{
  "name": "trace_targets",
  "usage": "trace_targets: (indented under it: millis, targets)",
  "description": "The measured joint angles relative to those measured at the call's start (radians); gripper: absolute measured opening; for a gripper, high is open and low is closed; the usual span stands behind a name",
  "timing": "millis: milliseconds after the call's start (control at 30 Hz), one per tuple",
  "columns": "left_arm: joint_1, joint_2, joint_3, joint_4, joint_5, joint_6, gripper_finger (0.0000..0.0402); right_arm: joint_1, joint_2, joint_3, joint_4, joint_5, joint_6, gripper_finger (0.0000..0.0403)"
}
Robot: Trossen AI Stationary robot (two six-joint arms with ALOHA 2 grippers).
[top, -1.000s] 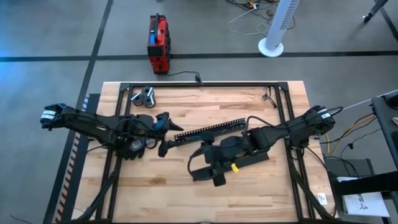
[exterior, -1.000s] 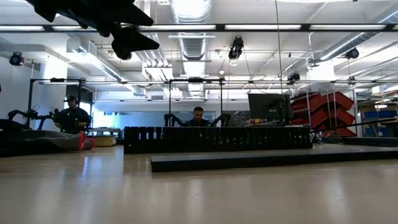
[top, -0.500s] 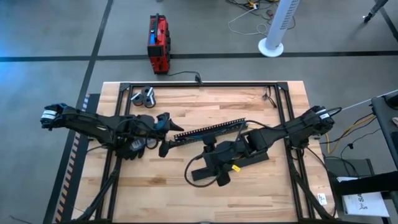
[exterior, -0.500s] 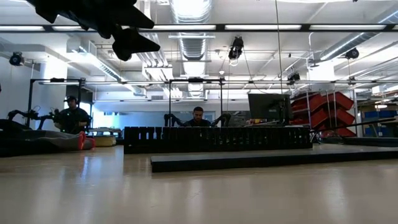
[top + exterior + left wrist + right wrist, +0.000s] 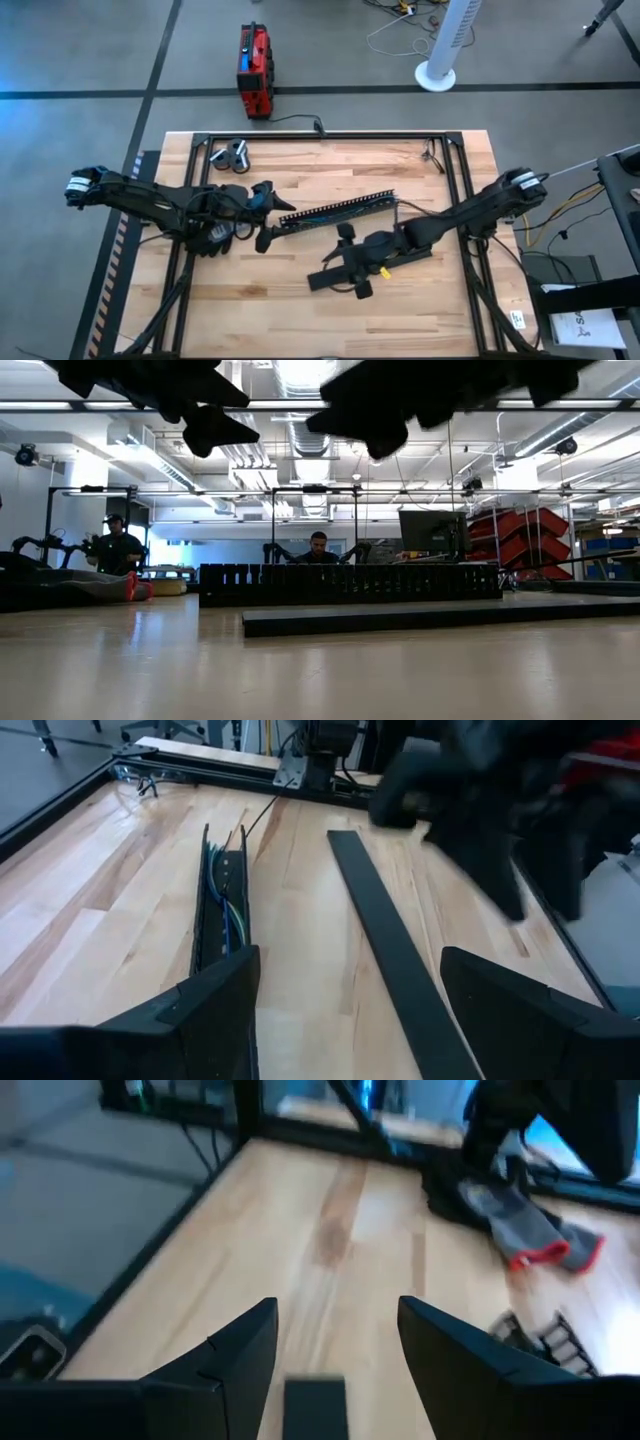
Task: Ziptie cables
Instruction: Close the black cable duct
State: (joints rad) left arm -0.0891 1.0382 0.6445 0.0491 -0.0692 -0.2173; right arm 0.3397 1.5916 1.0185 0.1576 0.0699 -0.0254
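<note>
Dark fingers of the right gripper [image 5: 352, 283] stand apart with nothing between them; in the right wrist view bare wood shows through the gap. From above, this gripper hovers over the near end of a flat black lid [image 5: 375, 262] that lies on the pale wooden table [image 5: 300, 320], with the right arm stretching back toward the table's right edge. The left gripper [image 5: 263, 216] also has its fingers spread and empty, framing the scene in the left wrist view. From above it sits at the left end of a long black comb-toothed duct [image 5: 335, 211], which runs on a slant across the middle of the table. The cables [image 5: 228, 905], thin blue and green strands, lie inside the duct's channel, running along its length in the left wrist view. The lid lies just beside the duct, roughly parallel and not touching it. A grey glove with a red cuff [image 5: 525, 1233] lies on the wood in the right wrist view. Beyond the table's far edge, a red box [image 5: 254, 70] stands on the grey floor, and two people [image 5: 318, 547] sit far off in the room.
</note>
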Motion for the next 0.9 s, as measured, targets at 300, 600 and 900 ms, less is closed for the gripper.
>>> trace_targets:
  millis: [300, 600, 900]
  targets:
    - [0.000, 0.018, -0.007, 0.014, 0.000, 0.024, 0.0296, 0.011, 0.189, -0.198, 0.580, -0.001, 0.029, 0.0195]
    - [0.000, 0.112, -0.013, 0.063, -0.018, 0.018, 0.0296, 0.012, 0.426, -0.208, 0.905, -0.102, 0.109, 0.0216]
    - [0.000, 0.258, -0.008, 0.092, -0.022, 0.017, 0.0296, 0.005, 0.434, -0.214, 0.947, -0.094, 0.128, 0.0281]
